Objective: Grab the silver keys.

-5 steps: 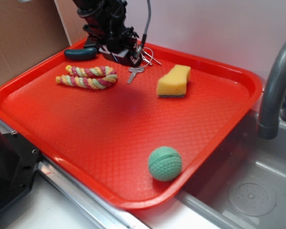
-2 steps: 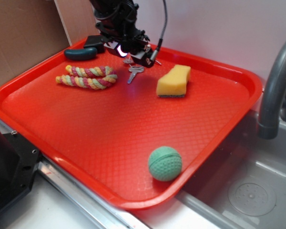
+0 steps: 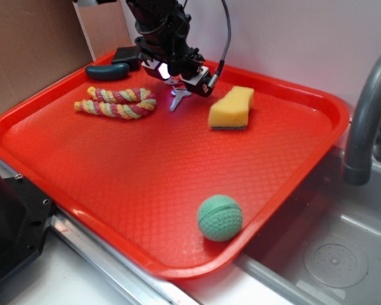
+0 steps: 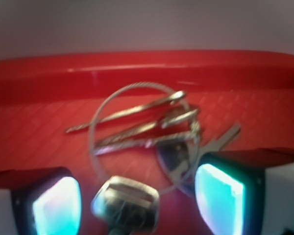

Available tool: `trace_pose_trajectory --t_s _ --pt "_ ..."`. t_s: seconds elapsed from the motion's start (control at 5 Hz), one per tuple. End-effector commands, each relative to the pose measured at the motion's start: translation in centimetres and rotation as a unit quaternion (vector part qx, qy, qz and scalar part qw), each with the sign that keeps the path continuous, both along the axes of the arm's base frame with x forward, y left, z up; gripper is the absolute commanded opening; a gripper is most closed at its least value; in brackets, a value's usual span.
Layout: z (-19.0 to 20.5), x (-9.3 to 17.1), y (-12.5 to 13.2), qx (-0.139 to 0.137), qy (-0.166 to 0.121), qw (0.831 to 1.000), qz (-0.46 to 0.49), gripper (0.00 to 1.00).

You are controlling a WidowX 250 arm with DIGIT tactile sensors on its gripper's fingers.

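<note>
We see the red tray bearing the gripper, jaws wide apart and empty, straddling the silver keys near the back rim. We judge a close could catch only the thin wire ring, letting the bunch slip out

The black arm reaches down from 12 o'clock, its wrist tilted, the gripper low with glowing fingertips spread well apart.

Bright, even light with soft shadows outside; the wrist view is blurred, its nearest parts out of focus
</note>
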State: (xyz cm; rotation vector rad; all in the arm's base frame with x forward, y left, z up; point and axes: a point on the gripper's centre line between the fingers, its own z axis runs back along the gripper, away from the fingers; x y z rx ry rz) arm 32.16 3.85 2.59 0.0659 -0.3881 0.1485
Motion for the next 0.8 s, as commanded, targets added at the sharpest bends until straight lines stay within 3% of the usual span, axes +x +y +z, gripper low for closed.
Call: trace_pose_trajectory --t_s 0.0,0.2,0.4,0.6 --pt "-0.9 2.5 0.7 -0.003 -0.026 1.000 -0.007 1.00" --pt "-2.0 3.1 0.7 -0.002 -0.019 1.000 -0.012 1.00" --pt "-2.1 2.7 0.8 -0.007 -0.008 1.000 -0.001 0.00" --pt "-1.6 2.0 0.5 -0.004 -0.015 1.000 -0.002 0.00"
